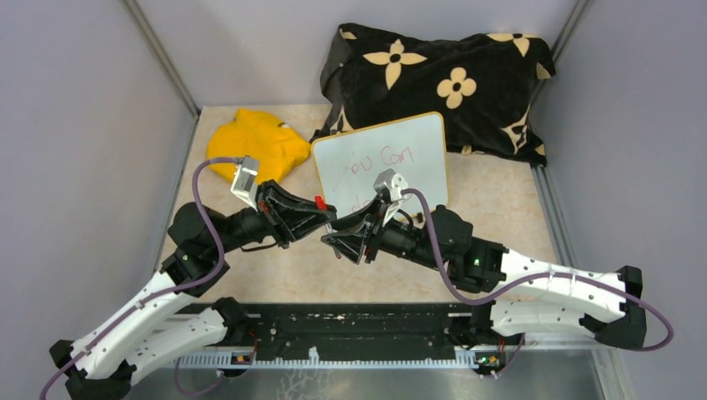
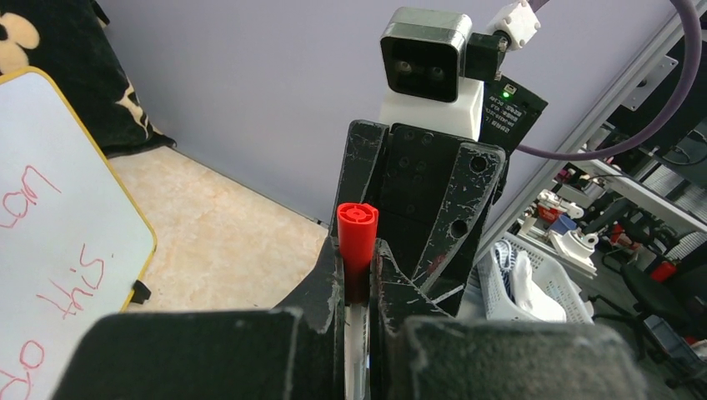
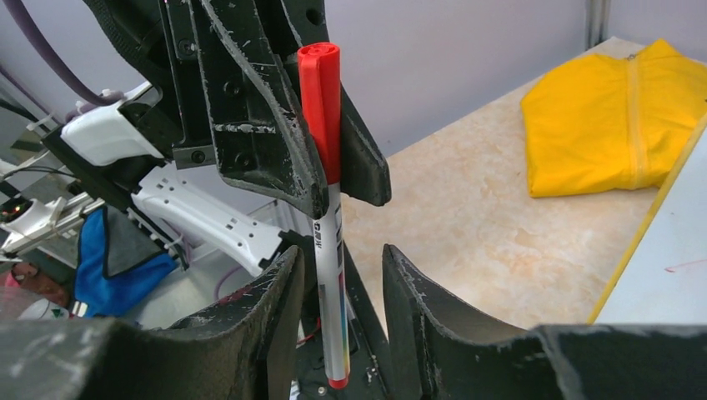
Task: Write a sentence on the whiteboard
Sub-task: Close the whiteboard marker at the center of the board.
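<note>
The whiteboard [image 1: 379,158] leans against a black cushion at the back, and part of it shows in the left wrist view [image 2: 50,250]. The sentence [image 1: 377,160] is thin red handwriting; "this" [image 2: 79,283] is readable. My left gripper [image 1: 321,215] is shut on a marker [image 2: 357,237] at its red cap, holding it above the table. In the right wrist view the marker [image 3: 329,208] hangs with its white barrel between my right gripper's [image 3: 340,258] jaws. Those jaws stand apart, with a gap beside the barrel. The two grippers meet tip to tip in front of the board [image 1: 342,233].
A folded yellow cloth [image 1: 258,143] lies at the back left of the beige tabletop [image 1: 500,200]. The black cushion with cream flowers [image 1: 442,83] fills the back right. Grey walls close in on both sides.
</note>
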